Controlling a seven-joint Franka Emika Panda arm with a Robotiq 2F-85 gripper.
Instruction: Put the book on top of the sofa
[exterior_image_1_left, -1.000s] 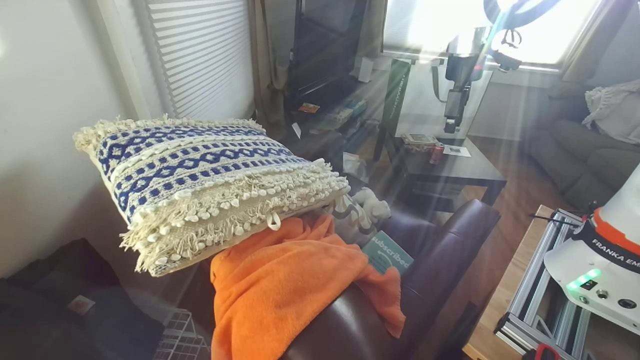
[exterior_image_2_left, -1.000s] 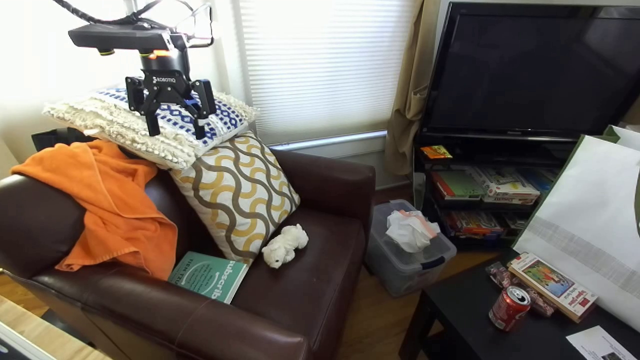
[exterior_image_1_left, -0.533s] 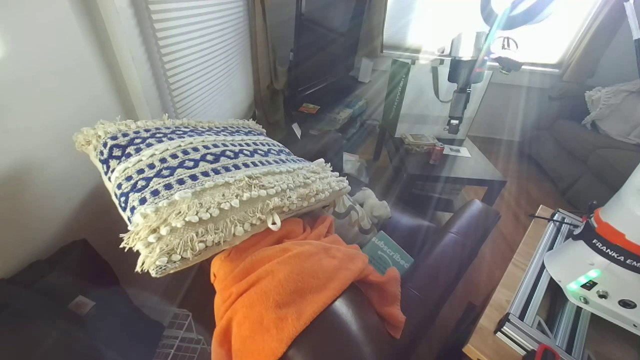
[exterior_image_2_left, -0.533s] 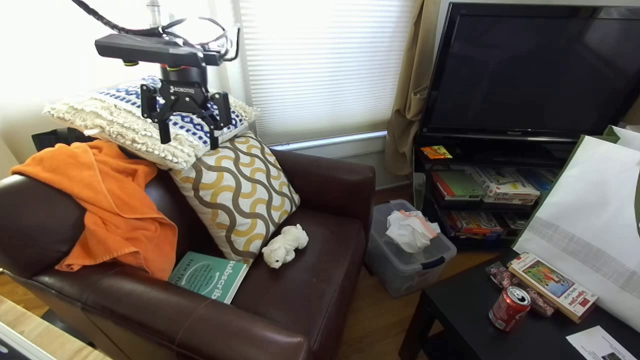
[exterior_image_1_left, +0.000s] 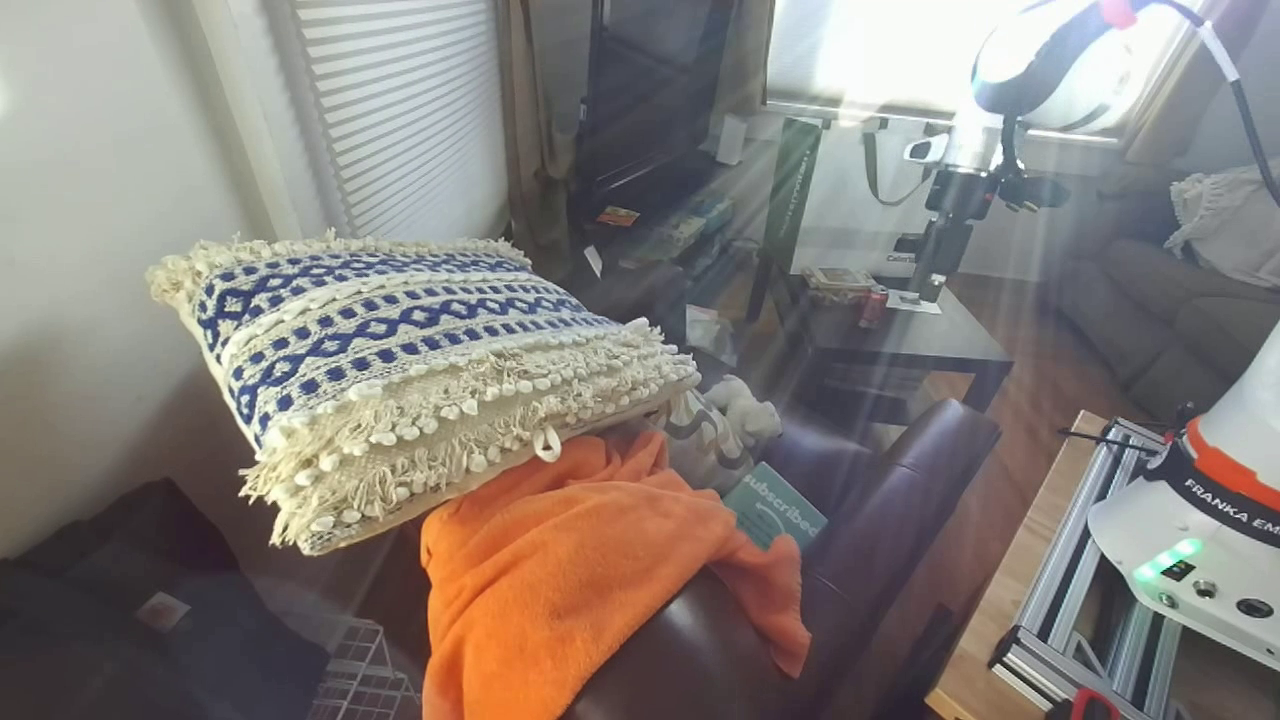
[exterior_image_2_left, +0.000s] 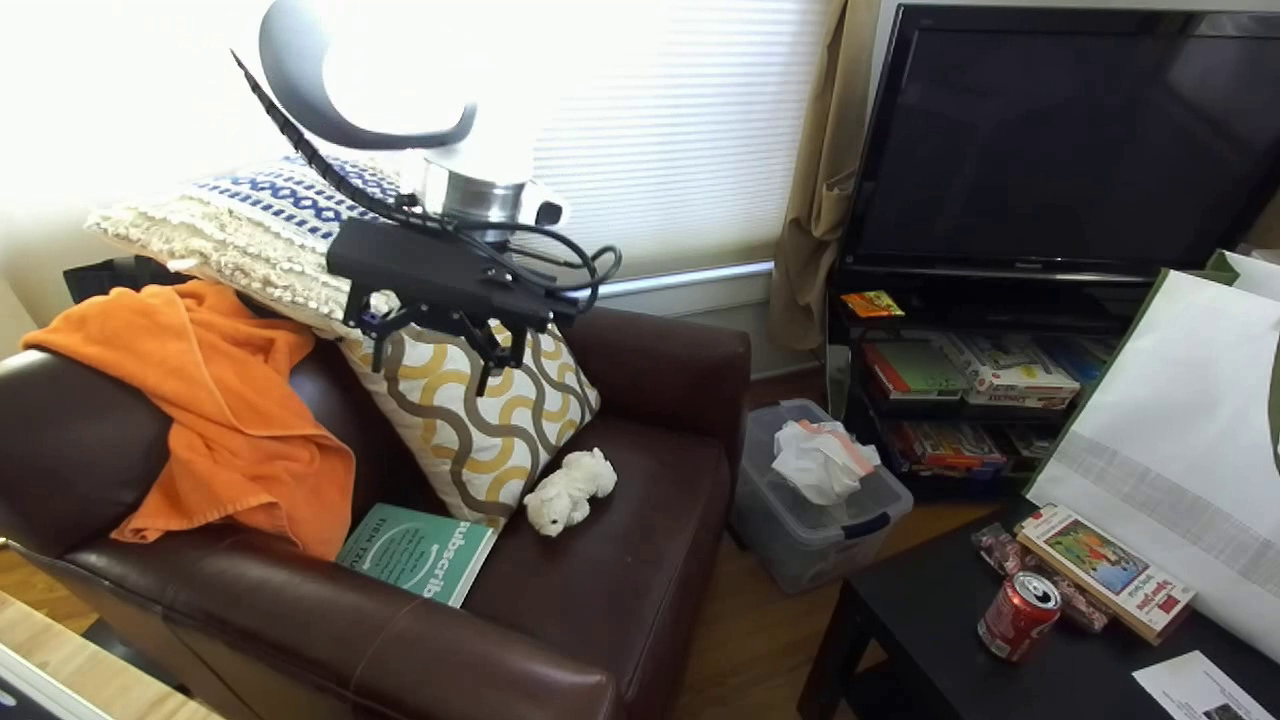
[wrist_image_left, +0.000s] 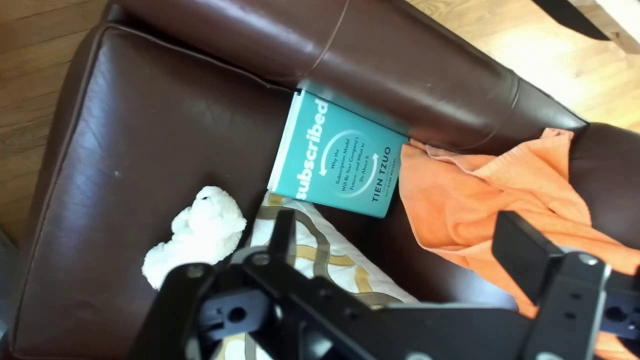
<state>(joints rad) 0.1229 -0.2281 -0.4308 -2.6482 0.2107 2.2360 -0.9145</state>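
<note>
In the wrist view the book (wrist_image_left: 345, 155) lies cover up on the seat of the brown sofa (wrist_image_left: 150, 135), snug against the padded arm (wrist_image_left: 390, 75), one end meeting the orange blanket (wrist_image_left: 480, 200) and a corner at the patterned cushion (wrist_image_left: 325, 240); that crowding probably leaves its seat-side edge the easiest to take. The claw (wrist_image_left: 400, 230) is spread wide with nothing in its grasp, presumably meant for the book. In an exterior view it hangs by the cushion, well apart from the book. The black counter (exterior_image_2_left: 930, 625) has its left corner toward the sofa, a clear plastic bin (exterior_image_2_left: 790, 560) near that corner and a red can (exterior_image_2_left: 1020, 620) standing inward of it. In an exterior view the fringed pillow (exterior_image_1_left: 420, 350) lies along the sofa's top beside the blanket, so room for the book up there looks scant; light from the window (exterior_image_1_left: 850, 60) streaks across, and the claw lines up with paper (exterior_image_1_left: 918, 306) near the counter's far edge, likely by line of sight only.
</note>
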